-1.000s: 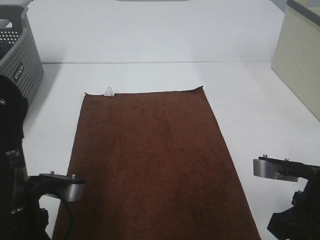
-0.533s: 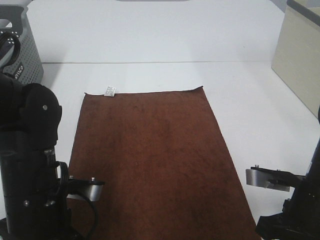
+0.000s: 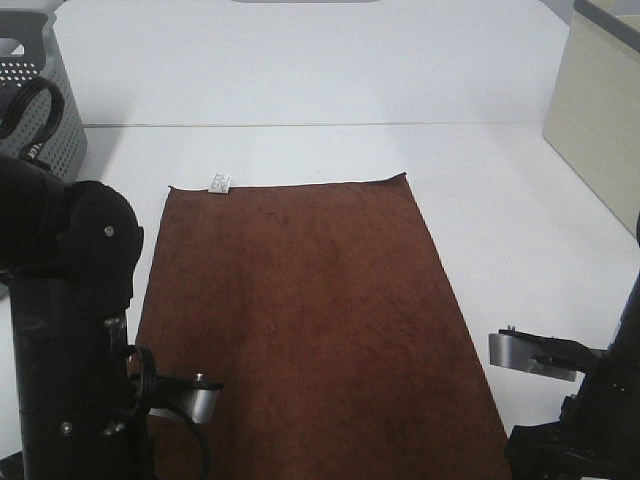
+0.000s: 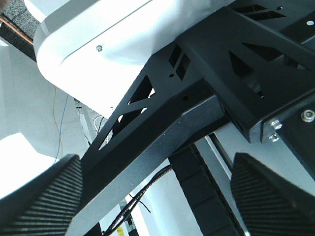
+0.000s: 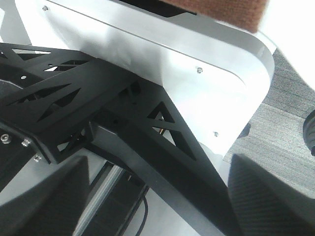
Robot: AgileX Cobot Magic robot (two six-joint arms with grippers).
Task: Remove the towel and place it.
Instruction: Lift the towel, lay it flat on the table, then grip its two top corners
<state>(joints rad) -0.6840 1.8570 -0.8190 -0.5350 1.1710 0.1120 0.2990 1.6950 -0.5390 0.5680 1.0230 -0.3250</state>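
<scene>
The dark reddish-brown towel (image 3: pixel 305 320) lies spread flat on the white table (image 3: pixel 300 80). Its small white tag (image 3: pixel 219 182) is at the far left corner, and its near end runs off the bottom of the exterior view. The right wrist view shows a towel corner (image 5: pixel 221 12) at the top. My left gripper (image 4: pixel 157 206) is a little above table height, ribbed pads (image 4: pixel 39 201) wide apart and open with nothing between them. My right gripper (image 5: pixel 157 201) is also open and empty a little above table height. Neither gripper shows in the exterior view.
A grey perforated basket (image 3: pixel 45 120) stands at the far left. A beige box (image 3: pixel 600 110) sits at the far right. My left arm's dark column (image 3: pixel 70 320) stands beside the towel's near left edge, and my right arm (image 3: pixel 590 410) is off its near right corner.
My left arm's column has risen into view and its wrist bracket has moved right and nearer. The right bracket has shifted slightly left and nearer. The towel has stayed still.
</scene>
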